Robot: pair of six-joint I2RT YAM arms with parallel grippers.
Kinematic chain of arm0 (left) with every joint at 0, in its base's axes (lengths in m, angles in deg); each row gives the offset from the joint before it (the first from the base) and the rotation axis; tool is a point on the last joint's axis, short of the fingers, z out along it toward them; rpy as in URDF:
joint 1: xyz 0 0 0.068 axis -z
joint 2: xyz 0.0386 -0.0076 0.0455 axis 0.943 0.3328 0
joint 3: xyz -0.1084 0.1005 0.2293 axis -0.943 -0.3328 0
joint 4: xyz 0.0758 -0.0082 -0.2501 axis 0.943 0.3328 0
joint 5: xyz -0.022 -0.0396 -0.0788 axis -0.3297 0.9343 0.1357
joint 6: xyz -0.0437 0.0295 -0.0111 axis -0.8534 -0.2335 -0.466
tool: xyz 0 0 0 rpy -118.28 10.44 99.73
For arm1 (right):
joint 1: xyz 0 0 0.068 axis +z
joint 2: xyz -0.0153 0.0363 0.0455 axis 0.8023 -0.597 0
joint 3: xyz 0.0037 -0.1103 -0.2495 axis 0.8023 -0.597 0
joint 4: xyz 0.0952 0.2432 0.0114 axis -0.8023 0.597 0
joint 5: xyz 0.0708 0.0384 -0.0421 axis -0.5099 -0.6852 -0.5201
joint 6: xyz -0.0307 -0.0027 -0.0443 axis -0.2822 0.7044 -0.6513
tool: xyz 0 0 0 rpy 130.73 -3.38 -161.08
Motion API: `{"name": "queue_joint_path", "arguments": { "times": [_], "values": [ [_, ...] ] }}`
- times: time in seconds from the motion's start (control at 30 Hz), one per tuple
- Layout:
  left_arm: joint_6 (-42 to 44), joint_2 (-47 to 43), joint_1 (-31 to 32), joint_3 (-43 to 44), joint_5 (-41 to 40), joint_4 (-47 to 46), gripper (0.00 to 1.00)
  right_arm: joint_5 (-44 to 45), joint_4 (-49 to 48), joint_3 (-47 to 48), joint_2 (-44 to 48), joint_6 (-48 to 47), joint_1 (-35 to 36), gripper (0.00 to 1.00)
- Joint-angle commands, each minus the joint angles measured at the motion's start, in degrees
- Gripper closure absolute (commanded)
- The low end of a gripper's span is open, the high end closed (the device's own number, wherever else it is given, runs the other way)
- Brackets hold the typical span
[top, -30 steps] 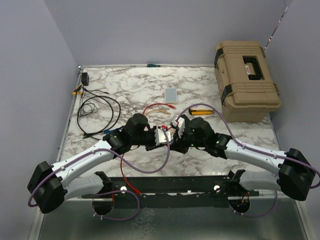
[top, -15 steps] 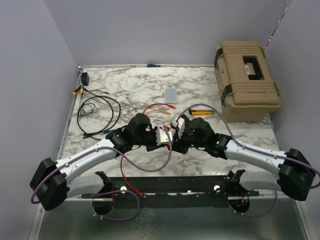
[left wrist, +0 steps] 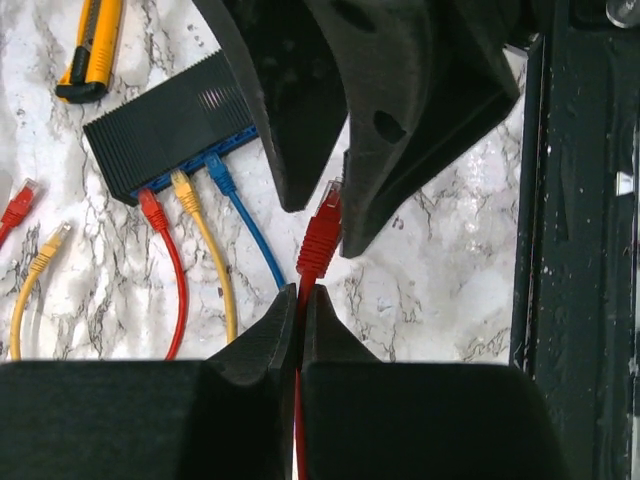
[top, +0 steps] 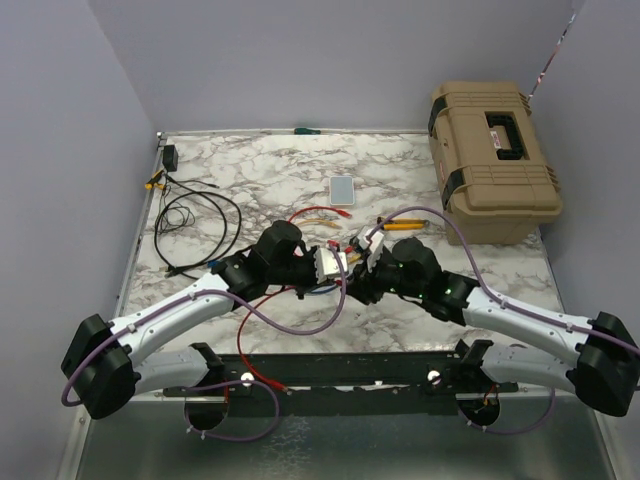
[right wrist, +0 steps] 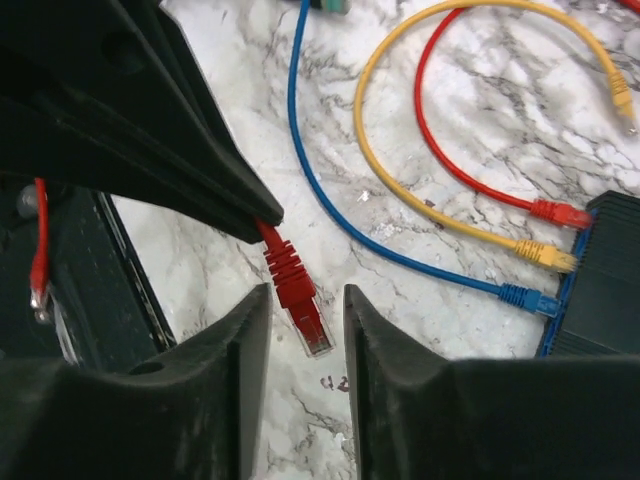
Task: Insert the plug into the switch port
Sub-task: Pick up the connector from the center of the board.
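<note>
At the centre of the left wrist view, my left pincer (left wrist: 302, 298) is clamped tight on the red plug (left wrist: 322, 225), gripping it at the tail of its boot where the cable leaves. The plug sticks up and slightly right from that grip, in the air above the counter (left wrist: 430, 260). The right pincer (right wrist: 307, 300) stands with its jaws apart, the plug's clear tip between them; from its own camera I see a sliver of marble on either side, so I judge it is not gripping

The switch (left wrist: 170, 115) lies flat on the counter in the upper left of the left wrist view. A red lead (left wrist: 150, 210), a yellow lead (left wrist: 183, 188) and a blue lead (left wrist: 218, 172) are plugged side by side along its lower edge. The sockets beyond the blue one are hidden behind the right pincer's finger, so I cannot tell which are free

My worries from here:
- The hold sits far back on the boot, so I expect the tip to pivot or sag when it meets the socket mouth and jam at an angle
- The right fingers are close around the tip; pulling away crookedly could catch the latch and twist the plug in my grip
- The neighbouring leads crowd the row, and a pincer coming in low could knock the blue one or shove the light switch along the marble
</note>
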Motion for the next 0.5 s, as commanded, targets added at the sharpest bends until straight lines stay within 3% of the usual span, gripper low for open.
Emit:
{"name": "queue_joint_path", "arguments": {
  "times": [0.0, 0.27, 0.47],
  "values": [
    [-6.7, -0.2, 0.1, 3.0, -2.8, -1.9, 1.0, 8.7, -3.3, -0.9, 3.5, 2.5, 0.3, 0.55],
    [-15.3, 0.0, 0.2, 7.4, -14.9, -4.5, 1.0, 23.6, -3.4, -1.6, 9.4, 5.0, 0.3, 0.22],
    [-23.3, 2.8, 0.2, 9.4, -21.0, -6.8, 1.0, 32.5, -3.2, -2.1, 12.0, 8.2, 0.3, 0.13]
  ]
}}
